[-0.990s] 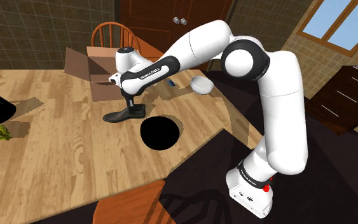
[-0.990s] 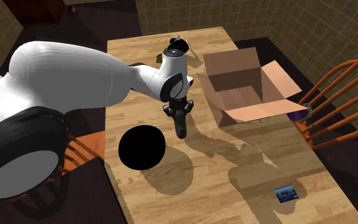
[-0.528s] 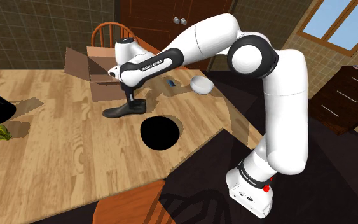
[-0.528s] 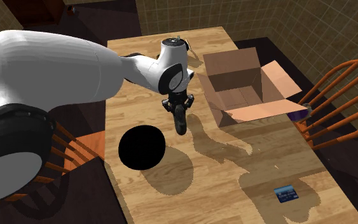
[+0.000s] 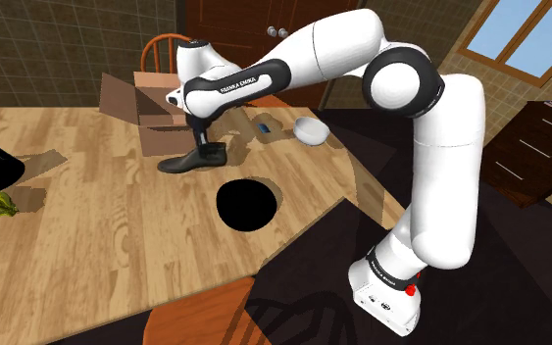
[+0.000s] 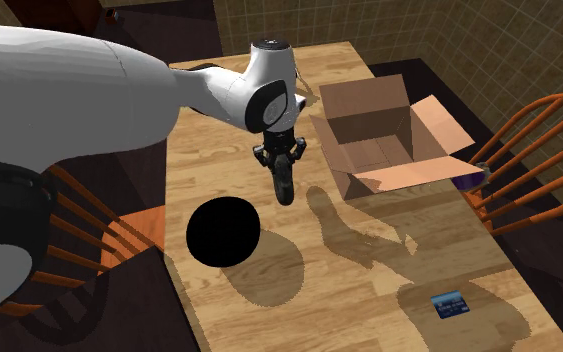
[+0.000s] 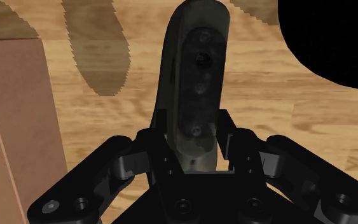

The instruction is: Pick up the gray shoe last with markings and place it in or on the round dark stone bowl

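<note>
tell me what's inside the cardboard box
The second exterior view looks down into the open box. It shows brown inner walls and floor, with nothing lying on the part in sight. Some of the floor is hidden behind the box's own walls, so that part cannot be checked.

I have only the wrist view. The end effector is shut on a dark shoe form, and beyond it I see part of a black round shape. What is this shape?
Observer: It is the round black bowl. The shoulder view shows it whole, on the wooden table.
Operator: Is the shoe form over it now?
Observer: No. In the shoulder view the shoe form, held by the end effector, is between the open cardboard box and the bowl, with bare table between shoe form and bowl.
Operator: What else is near?
Observer: A small white dish lies on the table beyond the bowl, toward the shoulder view's right.
</note>
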Robot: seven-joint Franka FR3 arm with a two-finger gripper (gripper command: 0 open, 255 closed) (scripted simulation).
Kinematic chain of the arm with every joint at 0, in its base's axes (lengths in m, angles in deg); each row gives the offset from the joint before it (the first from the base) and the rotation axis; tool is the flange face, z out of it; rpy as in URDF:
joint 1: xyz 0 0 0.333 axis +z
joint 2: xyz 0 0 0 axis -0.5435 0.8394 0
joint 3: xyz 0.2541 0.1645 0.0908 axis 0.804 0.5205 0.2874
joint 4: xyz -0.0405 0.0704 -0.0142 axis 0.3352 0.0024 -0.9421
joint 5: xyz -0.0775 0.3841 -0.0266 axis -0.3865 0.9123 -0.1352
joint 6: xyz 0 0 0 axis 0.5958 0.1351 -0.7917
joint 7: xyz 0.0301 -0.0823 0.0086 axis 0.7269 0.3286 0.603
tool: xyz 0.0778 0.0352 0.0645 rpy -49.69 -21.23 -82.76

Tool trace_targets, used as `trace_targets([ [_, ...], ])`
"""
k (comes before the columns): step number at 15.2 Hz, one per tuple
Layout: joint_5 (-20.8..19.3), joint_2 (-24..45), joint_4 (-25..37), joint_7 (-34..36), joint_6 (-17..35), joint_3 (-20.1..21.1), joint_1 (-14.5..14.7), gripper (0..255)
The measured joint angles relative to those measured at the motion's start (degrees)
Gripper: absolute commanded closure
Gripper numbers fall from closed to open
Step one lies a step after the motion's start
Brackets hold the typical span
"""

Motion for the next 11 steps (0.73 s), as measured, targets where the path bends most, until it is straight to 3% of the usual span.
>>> trace_targets([
  [11,0.88,-3.60,2.87,-1.00,-6.40,0.43,-0.17,255],
])
